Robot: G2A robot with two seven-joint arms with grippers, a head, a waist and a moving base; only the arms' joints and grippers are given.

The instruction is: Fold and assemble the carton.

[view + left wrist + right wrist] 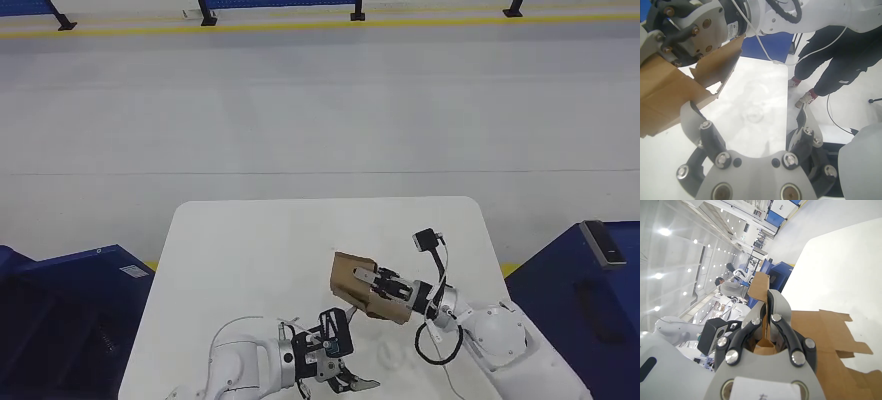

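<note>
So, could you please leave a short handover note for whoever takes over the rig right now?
Right gripper: shut on a panel edge of the carton, holding it over the table, on its right half.
Left gripper: open, empty, close beside the carton.
Done: carton in hand, partly shaped.
Left: flaps stick out loose; fold them in and close the carton.

The carton (pixel 348 275) is at the tabletop's (pixel 260 250) 3 o'clock part. The right gripper (pixel 374 282) grips its 4 o'clock edge. The left gripper (pixel 355 348) lies apart at the carton's 6 o'clock.
</note>
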